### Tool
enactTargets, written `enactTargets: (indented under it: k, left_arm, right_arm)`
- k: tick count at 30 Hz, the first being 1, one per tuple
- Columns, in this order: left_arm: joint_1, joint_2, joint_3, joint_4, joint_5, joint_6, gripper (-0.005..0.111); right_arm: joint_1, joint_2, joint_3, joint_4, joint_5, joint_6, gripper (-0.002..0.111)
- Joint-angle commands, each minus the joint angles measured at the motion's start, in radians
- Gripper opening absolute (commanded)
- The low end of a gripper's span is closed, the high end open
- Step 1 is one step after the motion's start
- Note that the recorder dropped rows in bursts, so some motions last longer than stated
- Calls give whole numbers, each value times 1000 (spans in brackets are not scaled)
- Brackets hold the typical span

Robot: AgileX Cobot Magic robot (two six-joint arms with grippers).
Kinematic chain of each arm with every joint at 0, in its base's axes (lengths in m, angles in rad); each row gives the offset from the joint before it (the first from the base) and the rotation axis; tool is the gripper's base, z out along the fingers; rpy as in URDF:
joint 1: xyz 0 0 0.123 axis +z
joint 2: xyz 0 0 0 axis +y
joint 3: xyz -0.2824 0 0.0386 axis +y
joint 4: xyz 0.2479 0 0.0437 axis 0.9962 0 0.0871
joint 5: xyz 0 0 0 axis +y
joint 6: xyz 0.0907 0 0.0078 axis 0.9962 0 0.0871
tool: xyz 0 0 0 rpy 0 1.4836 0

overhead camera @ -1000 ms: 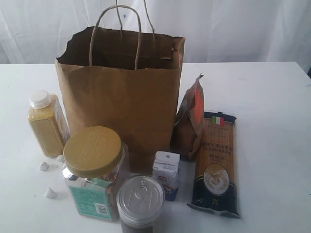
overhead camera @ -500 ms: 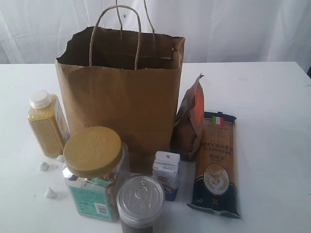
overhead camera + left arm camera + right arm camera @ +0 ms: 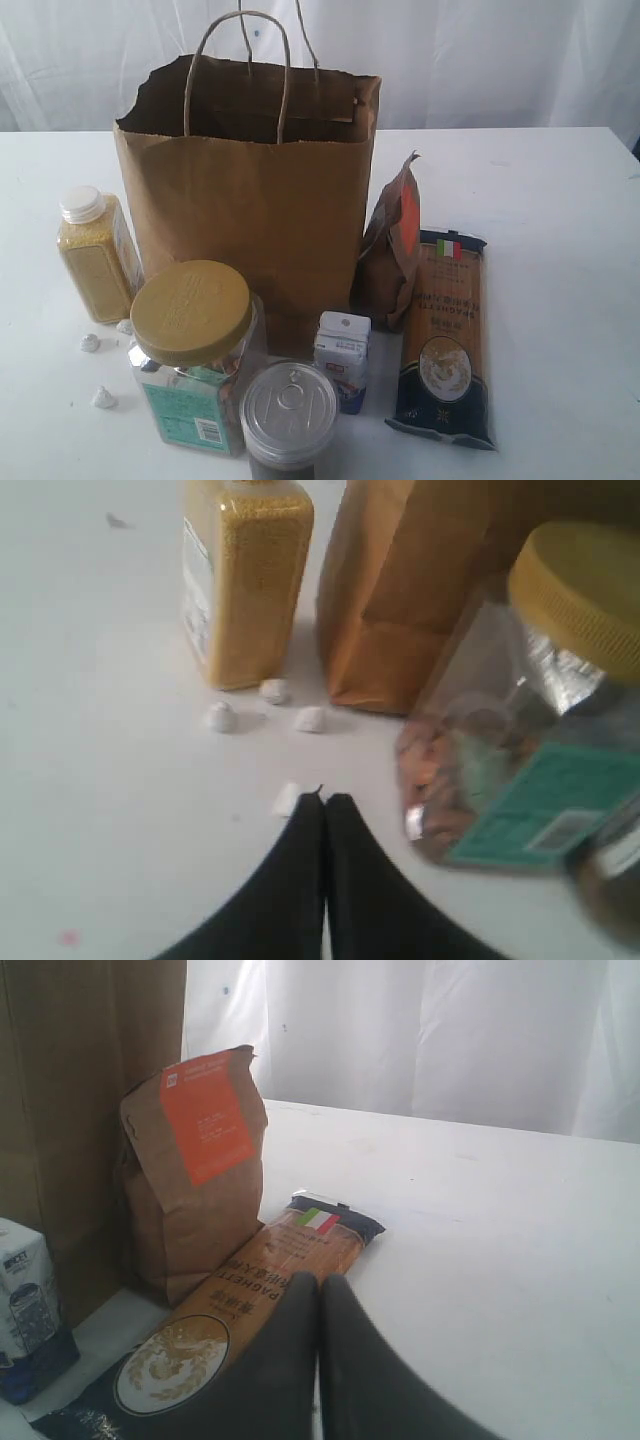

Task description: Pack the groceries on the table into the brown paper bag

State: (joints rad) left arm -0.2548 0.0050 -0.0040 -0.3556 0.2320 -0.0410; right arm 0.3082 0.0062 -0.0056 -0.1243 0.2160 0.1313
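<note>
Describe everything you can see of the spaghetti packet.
The spaghetti packet lies flat on the table, right of the paper bag. Glossy film, dark blue at both ends, tan-orange middle with lettering, an Italian flag at the far end, a round gold emblem nearer the camera. Unheld; the brown pouch stands beside its far corner.

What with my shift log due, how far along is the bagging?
Done: nothing; the tall brown paper bag stands open on the white table. In hand: nothing; left gripper and right gripper are shut, empty. Remaining: yellow-grain bottle with white cap, yellow-lidded clear jar, silver-topped can, small white-blue carton, brown orange-labelled pouch, dark-blue spaghetti packet, all outside the bag.
</note>
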Motion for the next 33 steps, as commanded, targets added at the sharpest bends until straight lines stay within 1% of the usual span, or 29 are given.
enactTargets:
  k: [1, 4, 5, 7, 8, 9, 11, 13, 14, 15, 17, 20, 23, 26, 27, 30, 32, 33]
  left_arm:
    - [3, -5, 4, -375, 0, -197, 0]
    - [3, -5, 4, -489, -17, -199, 0]
    - [3, -5, 4, -547, -21, -199, 0]
    - [3, -5, 4, -720, 4, -196, 0]
    - [3, -5, 4, -815, 44, -152, 0]
    - [3, -5, -3, -892, 102, -61, 0]
    - [3, -5, -57, -1035, 219, 139, 0]
    - [3, -5, -114, -1156, 294, 256, 0]
    - [3, -5, -150, -1191, 310, 295, 0]
    - [3, -5, -183, -1191, 315, 328, 0]
    - [3, -5, -266, -1134, 338, 344, 0]
    - [3, 10, -420, -937, 416, 286, 0]
    - [3, 95, -594, -687, 586, 178, 0]
    - [5, 228, -795, -467, 758, 127, 0]
    - [13, 277, -874, -392, 811, 127, 0]
    - [17, 418, -1021, -222, 906, 131, 0]
    - [21, 491, -1078, -154, 975, 178, 0]
    - [21, 546, -1095, -131, 989, 231, 0]
  right_arm:
    - [-9, -6, 6, 1, 0, 2, 0]
    - [-9, -6, 6, 1, 0, 2, 0]
    - [-9, -6, 6, 1, 0, 2, 0]
    - [-9, -6, 6, 1, 2, 2, 0]
    - [-9, -6, 6, 1, 2, 2, 0]
    - [-9, -6, 6, 1, 2, 2, 0]
    - [-9, -6, 6, 1, 2, 2, 0]
    - [-9, -6, 6, 1, 2, 2, 0]
    - [-9, -6, 6, 1, 2, 2, 0]
    - [-9, -6, 6, 1, 2, 2, 0]
    - [-9, -6, 6, 1, 2, 2, 0]
    - [-9, -6, 6, 1, 0, 2, 0]
    - [-9, -6, 6, 1, 0, 2, 0]
    - [-9, -6, 6, 1, 0, 2, 0]
    - [-9, -6, 6, 1, 0, 2, 0]
    - [-9, -6, 6, 1, 1, 2, 0]
    - [-9, -6, 6, 1, 1, 2, 0]
    - [-9, -6, 6, 1, 1, 2, 0]
